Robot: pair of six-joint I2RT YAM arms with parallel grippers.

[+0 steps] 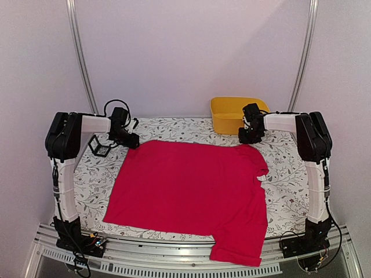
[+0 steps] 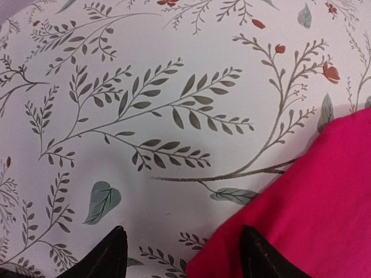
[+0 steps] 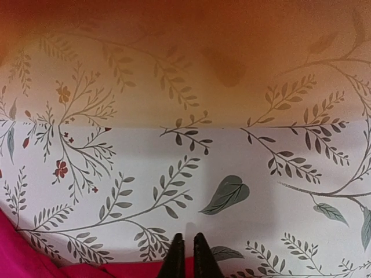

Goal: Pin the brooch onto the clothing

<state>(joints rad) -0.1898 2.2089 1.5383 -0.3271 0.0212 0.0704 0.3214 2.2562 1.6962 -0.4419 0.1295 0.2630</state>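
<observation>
Wrist views: showing right gripper (image 3: 189, 238) pinched nearly shut at T-shirt (image 1: 185, 185) one o'clock corner, left gripper (image 2: 182, 231) gaping at eleven; brooch unseen. Possibly risking tugging, bunching fabric, hiding pin spot.

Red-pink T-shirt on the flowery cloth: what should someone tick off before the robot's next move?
1. Red-pink short-sleeved T-shirt spread flat on the floral tablecloth: ok.
2. Shirt wholly on the table: not ok; one sleeve hangs over the near edge.
3. Small silvery brooch located: cannot tell; no view shows it.
4. Left hand open: ok; it sits at the shirt's far left corner.
5. Right hand empty: cannot tell; its fingers are nearly together at the shirt's edge, and nothing shows between them.
</observation>
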